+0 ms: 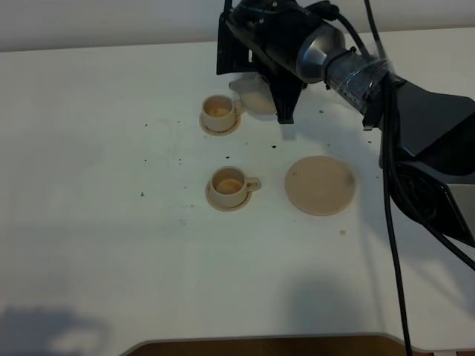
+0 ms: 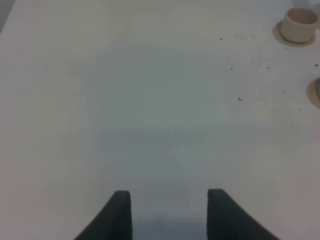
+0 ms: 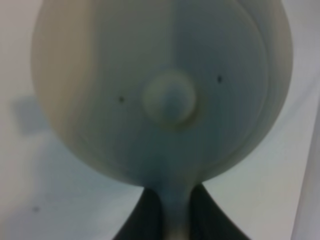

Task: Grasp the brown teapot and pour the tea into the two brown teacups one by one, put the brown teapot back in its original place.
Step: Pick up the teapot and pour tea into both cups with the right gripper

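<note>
The brown teapot (image 1: 254,96) hangs above the table at the back, just right of the far teacup (image 1: 219,113), largely hidden under my right gripper (image 1: 276,104). In the right wrist view the teapot (image 3: 165,90) fills the frame, lid knob facing the camera, and my right gripper (image 3: 172,222) is shut on its loop handle. The near teacup (image 1: 228,185) stands on its saucer in the middle. Both cups look amber inside. The wide tan saucer disc (image 1: 320,185) lies bare to the right of the near cup. My left gripper (image 2: 169,215) is open and empty over bare table.
The white table (image 1: 89,222) has scattered dark specks around the cups. The right arm (image 1: 415,126) and its cables span the back right. In the left wrist view one teacup (image 2: 300,24) and the edge of another saucer (image 2: 315,92) show far off.
</note>
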### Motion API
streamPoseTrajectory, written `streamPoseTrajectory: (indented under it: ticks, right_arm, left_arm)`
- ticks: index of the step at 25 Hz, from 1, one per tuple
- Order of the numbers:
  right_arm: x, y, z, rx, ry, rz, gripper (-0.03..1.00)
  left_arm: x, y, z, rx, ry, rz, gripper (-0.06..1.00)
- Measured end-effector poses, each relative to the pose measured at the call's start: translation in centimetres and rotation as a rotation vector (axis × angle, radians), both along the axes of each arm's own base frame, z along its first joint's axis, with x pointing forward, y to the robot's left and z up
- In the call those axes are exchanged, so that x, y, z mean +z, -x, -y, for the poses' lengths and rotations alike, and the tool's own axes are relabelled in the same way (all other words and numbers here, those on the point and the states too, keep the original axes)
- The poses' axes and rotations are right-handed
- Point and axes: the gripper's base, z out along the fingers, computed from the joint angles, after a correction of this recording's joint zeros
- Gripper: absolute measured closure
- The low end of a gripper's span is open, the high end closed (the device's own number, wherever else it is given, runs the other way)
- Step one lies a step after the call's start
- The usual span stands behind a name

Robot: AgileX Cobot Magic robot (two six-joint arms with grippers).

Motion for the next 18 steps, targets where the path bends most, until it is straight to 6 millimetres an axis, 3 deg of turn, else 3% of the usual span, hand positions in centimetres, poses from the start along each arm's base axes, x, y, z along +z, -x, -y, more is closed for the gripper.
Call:
streamPoseTrajectory:
  ticks: [18]
  right_arm:
    - [-0.7, 0.6, -1.9, 0.06, 0.133, 0.087, 0.85]
  left_arm:
    - [0.0, 0.0, 0.0, 0.0, 0.001, 0.0, 0.58]
